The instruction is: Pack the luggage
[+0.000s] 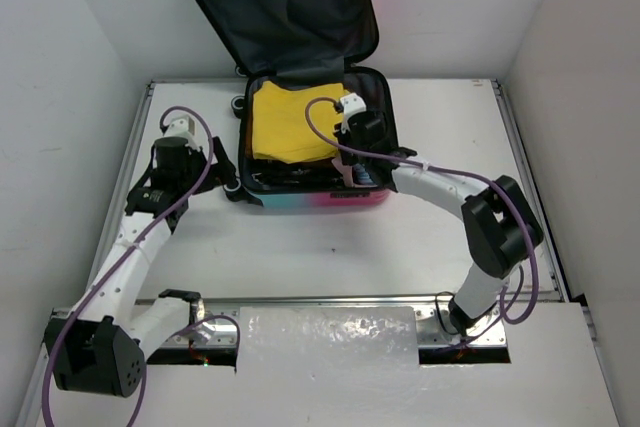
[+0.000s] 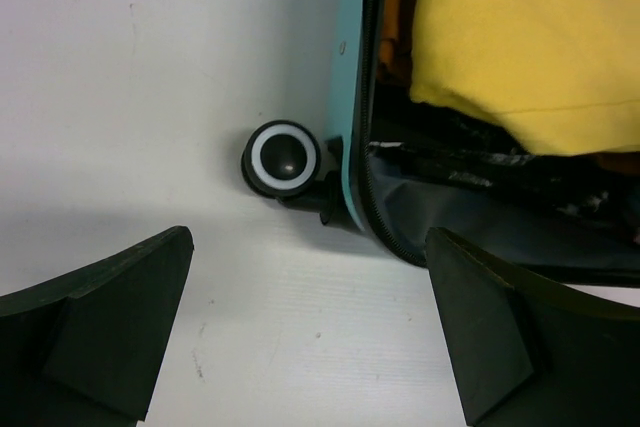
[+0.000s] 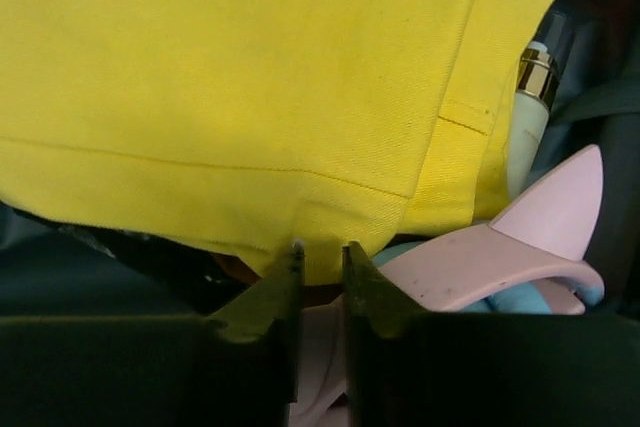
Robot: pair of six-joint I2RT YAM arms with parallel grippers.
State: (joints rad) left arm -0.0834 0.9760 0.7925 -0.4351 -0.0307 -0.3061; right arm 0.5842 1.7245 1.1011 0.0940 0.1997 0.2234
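Luggage (image 1: 310,200) open, upper centre of top view. Right gripper (image 3: 320,252) nearer, inside shell, jaws almost together at yellow garment (image 3: 250,77) hem just ahead; pinch uncertain. Left gripper (image 2: 308,247) spread, beside wheel (image 2: 284,157).

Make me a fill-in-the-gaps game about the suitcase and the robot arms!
The luggage has its lid ___. The folded garment inside it is ___. The left gripper, jaws wide apart, is beside a black-and-white ___ of the luggage.
Missing words: open; yellow; wheel.
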